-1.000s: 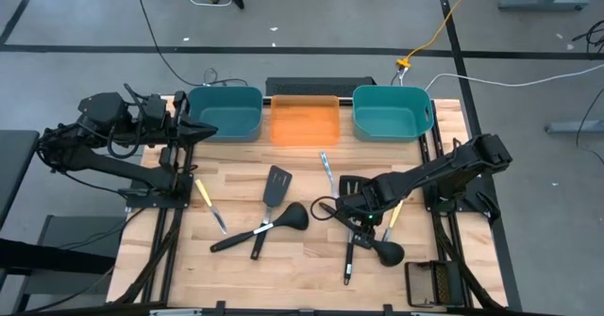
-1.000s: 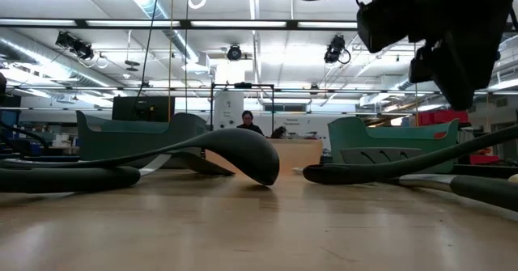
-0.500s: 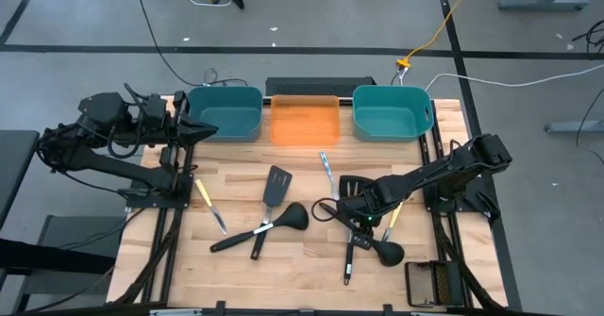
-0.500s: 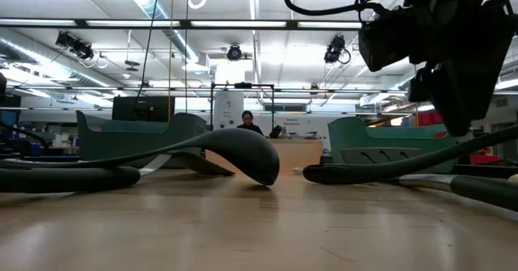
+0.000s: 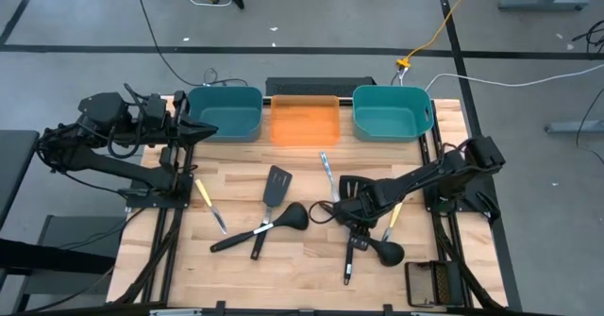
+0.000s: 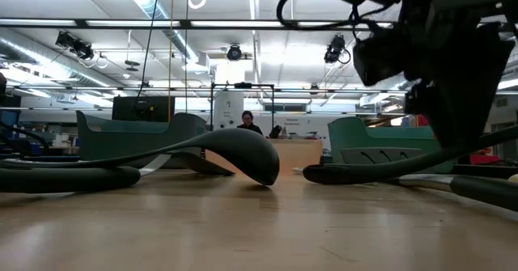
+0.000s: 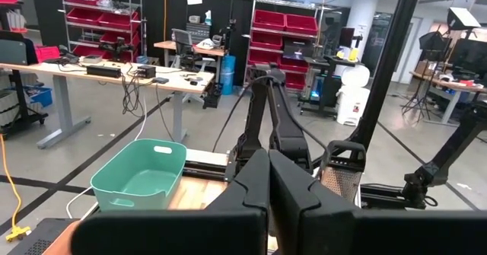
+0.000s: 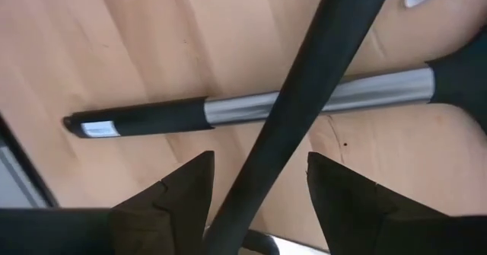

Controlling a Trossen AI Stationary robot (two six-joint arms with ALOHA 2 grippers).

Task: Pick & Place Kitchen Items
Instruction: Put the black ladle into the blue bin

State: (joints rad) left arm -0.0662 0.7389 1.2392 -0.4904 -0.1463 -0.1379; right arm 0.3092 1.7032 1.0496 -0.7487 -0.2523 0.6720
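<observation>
The right claw (image 5: 351, 224), fingers (image 8: 186, 190) spread wide, straddles a black ladle handle (image 8: 297, 103) crossing a spatula (image 5: 377, 248) near the worktop's (image 5: 283, 259) front edge; the left claw (image 5: 203, 130), shut and empty, waits at the back left corner.

Two spatulas (image 5: 276, 186), two ladles (image 5: 294, 218), three knives (image 5: 327, 173), two teal bins (image 5: 225, 111) and one orange bin (image 5: 305, 122) are counted
</observation>
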